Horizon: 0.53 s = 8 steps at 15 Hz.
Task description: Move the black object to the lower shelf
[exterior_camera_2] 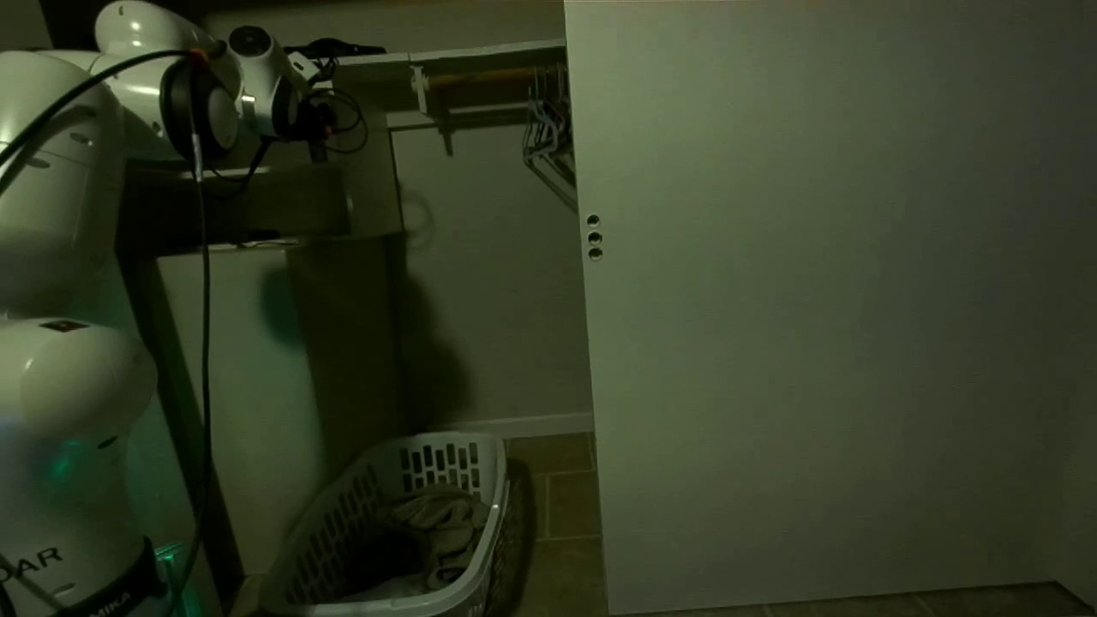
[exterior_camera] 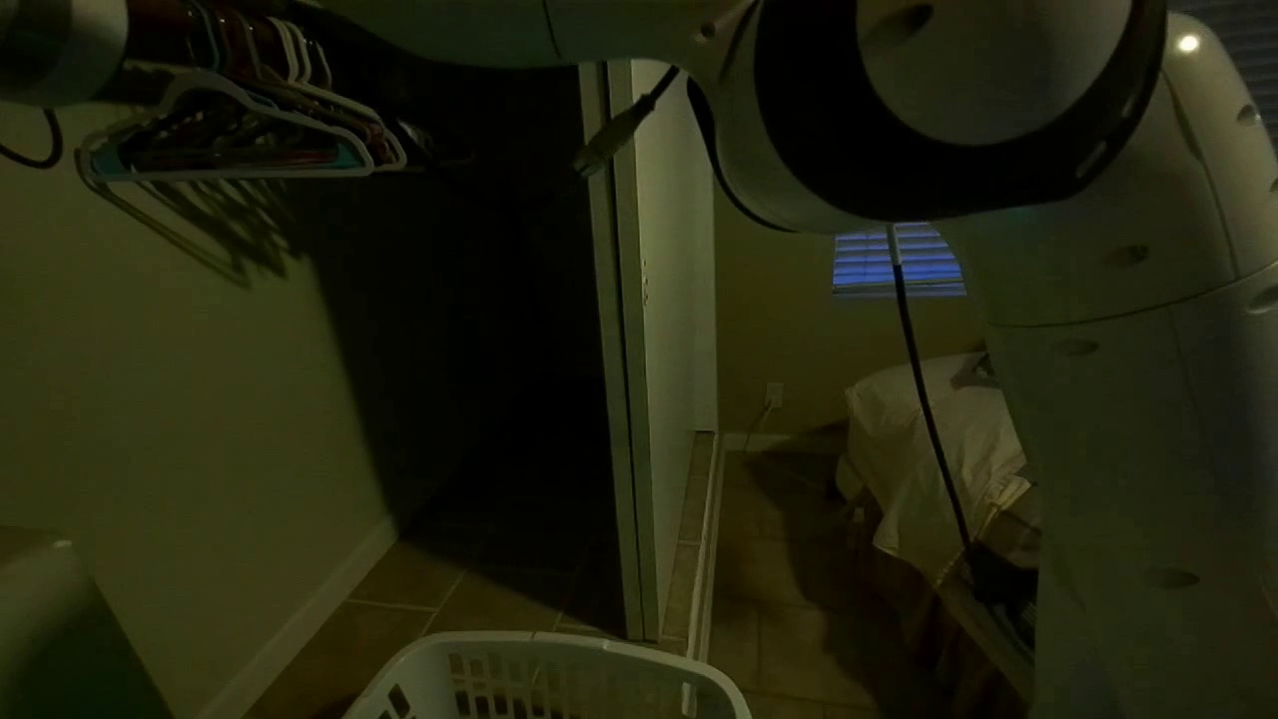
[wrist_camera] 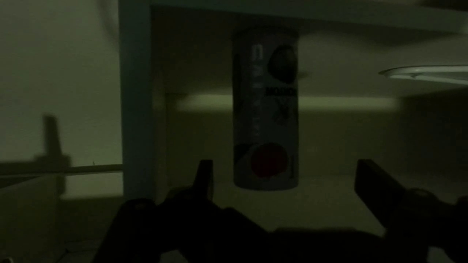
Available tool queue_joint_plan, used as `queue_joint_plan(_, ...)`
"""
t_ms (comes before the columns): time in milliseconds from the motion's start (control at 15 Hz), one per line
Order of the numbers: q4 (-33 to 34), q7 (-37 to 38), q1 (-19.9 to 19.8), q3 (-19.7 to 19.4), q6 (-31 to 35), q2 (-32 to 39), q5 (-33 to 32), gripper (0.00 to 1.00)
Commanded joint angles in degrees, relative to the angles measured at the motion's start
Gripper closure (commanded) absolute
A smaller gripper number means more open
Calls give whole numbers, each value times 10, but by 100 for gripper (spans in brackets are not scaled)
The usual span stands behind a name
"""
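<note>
In the wrist view, which seems to stand upside down, a dark grey can (wrist_camera: 266,109) with a red round mark stands in a shelf compartment, its base at the picture's top. It is the nearest match for the black object. My gripper (wrist_camera: 285,162) is open, one finger on each side of the can, with gaps on both sides; I cannot tell how far beyond the fingertips it stands. In an exterior view my gripper (exterior_camera_2: 319,133) is at the upper compartment's front and the can is hidden. The lower shelf (exterior_camera_2: 184,250) lies below.
A side panel (wrist_camera: 135,109) bounds the compartment. A white item (wrist_camera: 427,73) lies inside it. A dark thing (exterior_camera_2: 338,47) lies on the top board. A laundry basket (exterior_camera_2: 493,548) stands below. Hangers (exterior_camera_2: 548,137), a sliding door (exterior_camera_2: 814,300) and a hanging cable (exterior_camera_2: 206,343) are nearby.
</note>
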Motion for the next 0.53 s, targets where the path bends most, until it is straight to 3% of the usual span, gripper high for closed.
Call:
queue_joint_plan(0,37,22,23,-24,-13,21,-20,25)
queue_joint_plan(200,39,29,32,-38,-13,20,-20,33)
queue_joint_plan(467,38,42,36,-51,-19,14,-20,62)
